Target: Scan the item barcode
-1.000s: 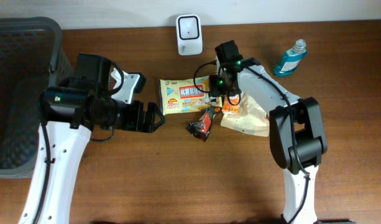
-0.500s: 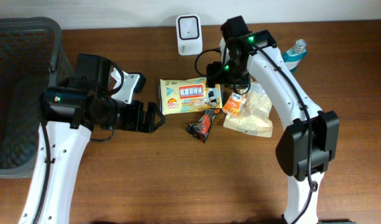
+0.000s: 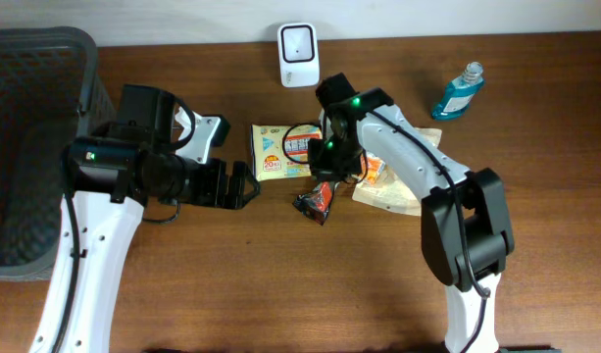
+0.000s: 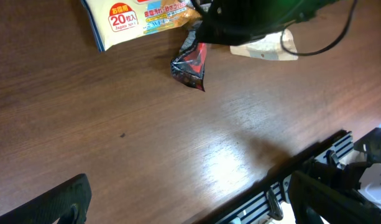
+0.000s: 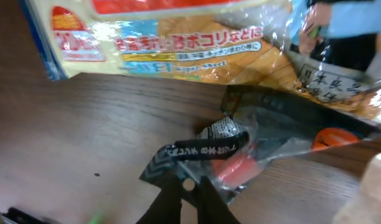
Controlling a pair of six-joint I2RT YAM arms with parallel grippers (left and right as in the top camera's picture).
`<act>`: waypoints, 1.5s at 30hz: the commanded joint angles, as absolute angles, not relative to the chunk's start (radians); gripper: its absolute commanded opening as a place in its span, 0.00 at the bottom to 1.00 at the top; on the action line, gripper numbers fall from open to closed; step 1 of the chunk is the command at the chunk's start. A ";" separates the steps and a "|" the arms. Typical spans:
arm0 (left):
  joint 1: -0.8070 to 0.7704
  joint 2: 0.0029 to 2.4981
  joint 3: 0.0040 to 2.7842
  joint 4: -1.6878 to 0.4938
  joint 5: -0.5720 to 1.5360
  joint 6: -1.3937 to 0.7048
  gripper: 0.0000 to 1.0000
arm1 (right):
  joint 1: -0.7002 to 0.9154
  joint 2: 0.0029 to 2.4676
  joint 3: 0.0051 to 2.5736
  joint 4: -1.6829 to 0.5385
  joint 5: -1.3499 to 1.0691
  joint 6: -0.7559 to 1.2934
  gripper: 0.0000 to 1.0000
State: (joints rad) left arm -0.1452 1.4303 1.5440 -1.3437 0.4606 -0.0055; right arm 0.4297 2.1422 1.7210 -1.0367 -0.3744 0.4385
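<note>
Spotter: Right arm has dropped from beside the barcode scanner [image 3: 298, 41] at the desk's [image 3: 231, 284] back edge. Its wrist is now low over the right end of the wet-wipes pack [image 3: 273, 155]. Left arm unchanged.

Recorder: Right gripper [image 5: 187, 185]?

Spotter: Overhead, it is hidden under its own wrist. Wrist camera shows both fingertips drawn together, meeting at the crimped edge of the snack wrapper [image 5: 230, 158]. Cannot tell whether any film is caught between them.

Recorder: Wrapper position?

Spotter: Flat on the desk near the middle, just forward of the wipes pack's right end, dark with red print. A pale printed patch shows on top, too blurred to read as a barcode.

Recorder: Left gripper [image 3: 249, 186]?

Spotter: Fingers wide apart, nothing between them, pointing at the wipes pack from the left, not touching it. Its camera catches only the finger ends at the bottom corners of the view.

Recorder: Other items?

Spotter: Clear bag [image 3: 398, 196] right of the wrapper, partly under the right arm. Orange packet [image 3: 376, 173] on it, half covered. Blue mouthwash bottle [image 3: 459, 90] lying tilted toward the back right. Dark mesh basket [image 3: 35, 59] at the left edge, cut off by the frame, inside too dark to make out.
</note>
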 commanded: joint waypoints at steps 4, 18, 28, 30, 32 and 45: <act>-0.142 1.427 1.554 -1.345 0.474 -0.011 0.99 | 0.465 2.135 1.615 -0.948 -0.342 0.570 0.04; -0.142 1.427 1.554 -1.345 0.474 -0.011 0.99 | 0.379 2.134 1.576 -1.069 -0.029 0.585 0.04; -0.142 1.427 1.554 -1.345 0.474 -0.011 0.99 | 0.285 2.109 1.768 -1.186 -0.121 0.481 0.04; -0.142 1.427 1.554 -1.345 0.474 -0.011 0.99 | 0.292 2.109 1.804 -1.169 -0.171 0.448 0.05; -0.142 1.427 1.554 -1.345 0.474 -0.011 0.99 | 0.303 2.109 1.818 -1.100 -0.215 0.442 0.20; -0.142 1.427 1.554 -1.345 0.474 -0.011 0.99 | 0.375 2.201 1.782 -0.638 -0.303 0.445 0.04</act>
